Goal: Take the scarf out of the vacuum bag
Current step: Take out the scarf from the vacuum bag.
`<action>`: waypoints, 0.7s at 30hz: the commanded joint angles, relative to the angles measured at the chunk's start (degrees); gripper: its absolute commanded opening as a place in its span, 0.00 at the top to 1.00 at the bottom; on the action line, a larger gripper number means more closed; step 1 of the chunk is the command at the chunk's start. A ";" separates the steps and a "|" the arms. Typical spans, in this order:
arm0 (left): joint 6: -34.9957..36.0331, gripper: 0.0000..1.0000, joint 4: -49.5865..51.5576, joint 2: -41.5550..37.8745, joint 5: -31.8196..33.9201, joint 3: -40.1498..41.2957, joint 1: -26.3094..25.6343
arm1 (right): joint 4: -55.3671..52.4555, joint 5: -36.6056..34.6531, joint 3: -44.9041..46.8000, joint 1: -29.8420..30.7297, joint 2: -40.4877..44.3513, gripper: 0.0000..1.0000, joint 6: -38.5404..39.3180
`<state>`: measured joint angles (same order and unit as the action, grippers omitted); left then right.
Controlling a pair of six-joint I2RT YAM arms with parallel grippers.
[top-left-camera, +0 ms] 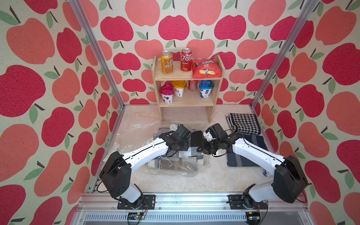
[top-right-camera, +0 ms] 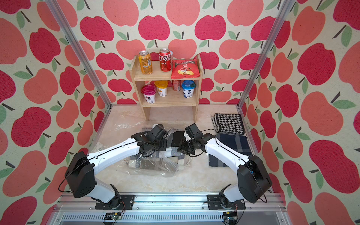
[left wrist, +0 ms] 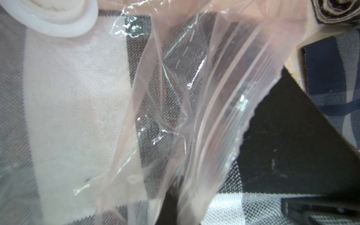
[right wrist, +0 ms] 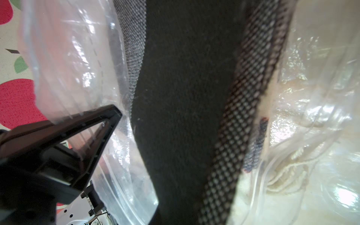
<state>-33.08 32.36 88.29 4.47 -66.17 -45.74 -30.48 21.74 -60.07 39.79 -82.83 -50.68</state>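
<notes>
Tabletop (top-left-camera: pixel 214 179) has the clear vacuum bag (top-left-camera: pixel 175 169) lying crumpled just in front of the wooden shelf (top-left-camera: pixel 187 78). The plaid scarf (top-right-camera: pixel 173 139) is partly inside it, dark end poking out the mouth. Left gripper (right wrist: pixel 115 116) is clamped on the bag's zip edge, and right gripper (top-right-camera: pixel 182 149) is pinching the scarf's dark fold.

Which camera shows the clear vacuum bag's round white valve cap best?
Left wrist view: the round white valve cap is close and large, though cropped. Both top views show only a small white disc beside the left arm. Right wrist view: absent.
</notes>
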 commanded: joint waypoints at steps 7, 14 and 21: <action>3.35 1.00 -5.38 -5.14 0.86 4.60 -1.47 | -13.50 1.38 -13.48 -1.30 -7.26 1.00 8.87; 3.27 1.00 -4.38 -4.78 1.31 4.45 -1.25 | -25.47 -1.11 -23.50 -1.61 -13.03 1.00 16.01; 2.91 1.00 -1.86 1.19 -0.22 -0.39 -0.87 | -34.25 -4.85 -27.01 -3.25 -13.69 1.00 20.89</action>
<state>-30.52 28.36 87.15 4.51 -64.20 -47.00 -57.84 20.36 -85.21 38.26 -96.86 -33.78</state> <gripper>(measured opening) 0.049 0.136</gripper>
